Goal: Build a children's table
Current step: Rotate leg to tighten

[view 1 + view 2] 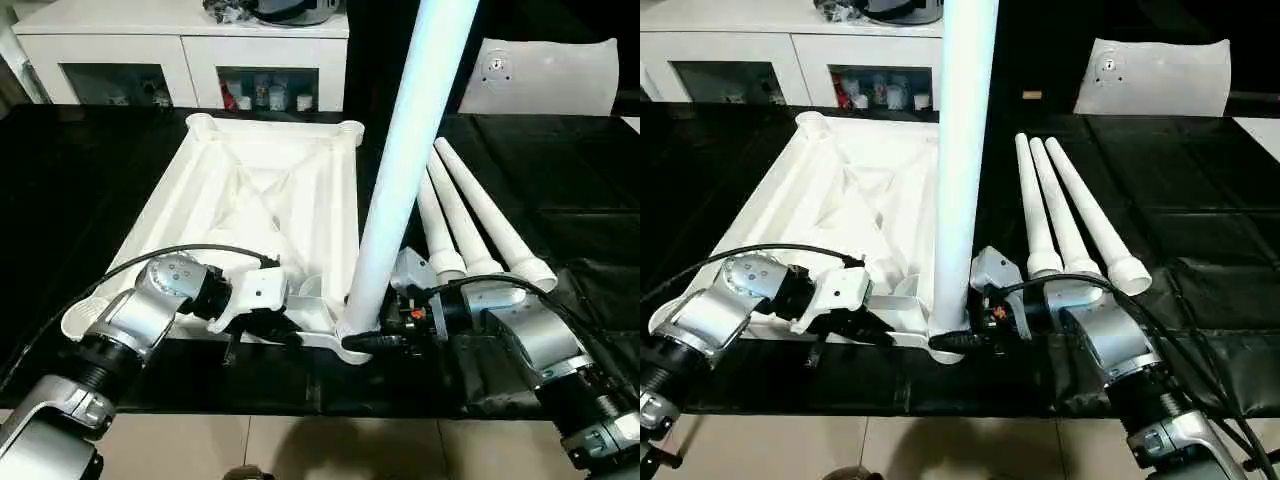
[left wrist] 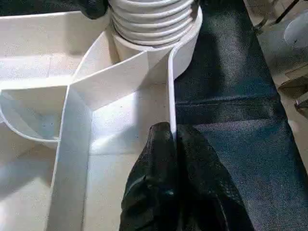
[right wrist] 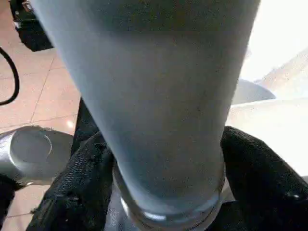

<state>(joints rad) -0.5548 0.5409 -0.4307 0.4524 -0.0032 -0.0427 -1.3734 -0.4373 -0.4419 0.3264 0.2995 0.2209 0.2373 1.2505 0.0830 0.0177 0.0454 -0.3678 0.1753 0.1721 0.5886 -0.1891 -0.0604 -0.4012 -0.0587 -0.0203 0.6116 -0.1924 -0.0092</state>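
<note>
The left gripper (image 2: 173,144) was pinched tight on the thin near wall of the upturned tabletop (image 1: 250,190), just beside the near right corner socket (image 2: 159,33). The right gripper (image 3: 168,192) sat around the base of the upright leg (image 1: 405,160) standing in that socket, fingers (image 3: 260,163) on either side. Hollow plastic looked light, stiff and slick, so low on the leg seemed the best hold. Both silver forearms reached in low and level. Three spare legs (image 1: 470,215) lay right of the tabletop.
</note>
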